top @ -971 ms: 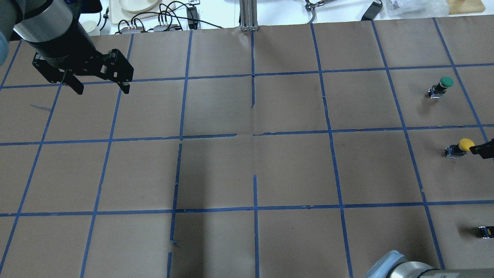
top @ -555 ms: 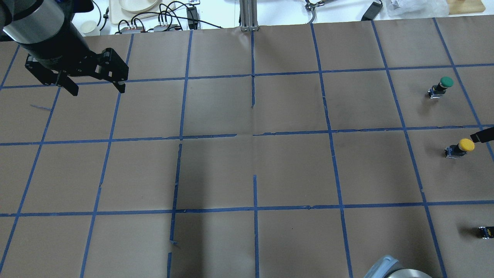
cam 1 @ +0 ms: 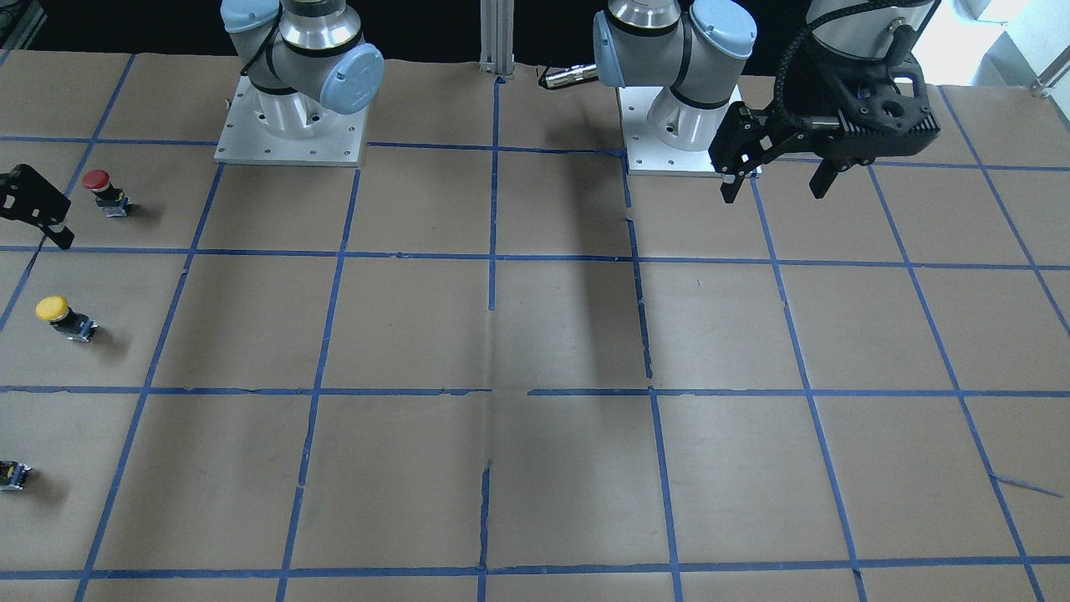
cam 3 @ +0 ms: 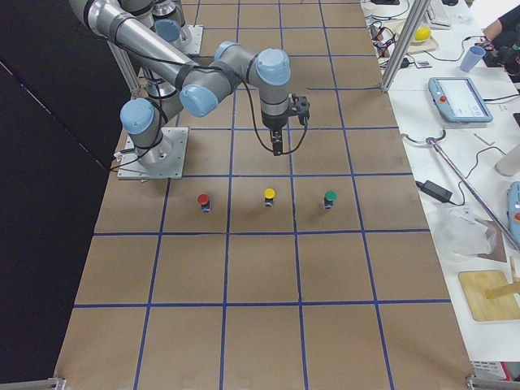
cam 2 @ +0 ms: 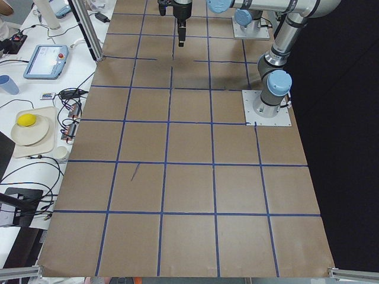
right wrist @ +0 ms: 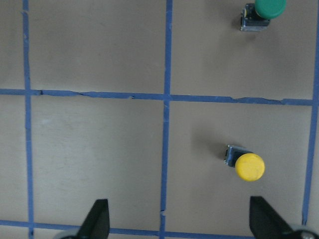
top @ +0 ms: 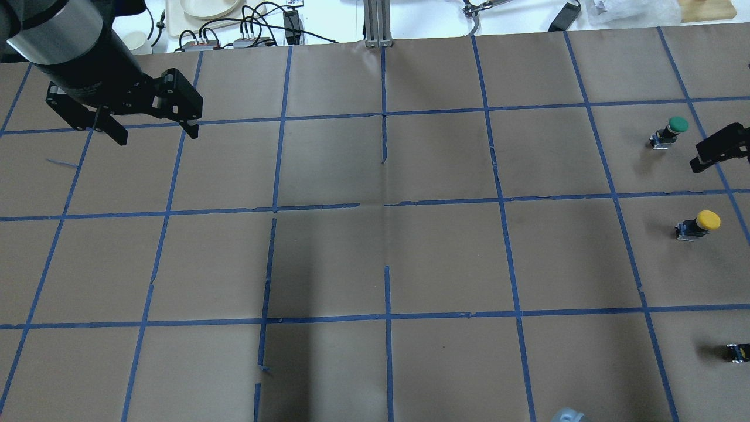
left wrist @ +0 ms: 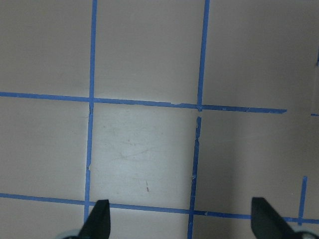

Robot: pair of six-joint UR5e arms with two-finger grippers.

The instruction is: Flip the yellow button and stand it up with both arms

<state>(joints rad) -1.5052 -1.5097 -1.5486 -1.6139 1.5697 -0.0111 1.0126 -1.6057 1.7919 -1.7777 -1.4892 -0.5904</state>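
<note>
The yellow button (top: 700, 223) stands upright on the brown paper at the table's right end, yellow cap on top. It also shows in the front view (cam 1: 58, 316), the right side view (cam 3: 269, 197) and the right wrist view (right wrist: 246, 165). My right gripper (right wrist: 179, 219) is open and empty. It hovers above the table (cam 3: 276, 145), close to the yellow button but not touching it. One of its fingers (top: 718, 147) shows at the overhead view's right edge. My left gripper (top: 155, 135) is open and empty, far off over the left end (cam 1: 775, 189).
A green button (top: 671, 130) stands beyond the yellow one. A red button (cam 1: 102, 188) stands on its robot side; only its base (top: 737, 351) shows in the overhead view. Both arm bases (cam 1: 288, 125) sit at the robot's table edge. Cables and a plate (top: 205, 9) lie past the far edge.
The right gripper's finger has moved from beside the yellow cap toward the green button. The yellow button has not moved. The left gripper has shifted only slightly.
</note>
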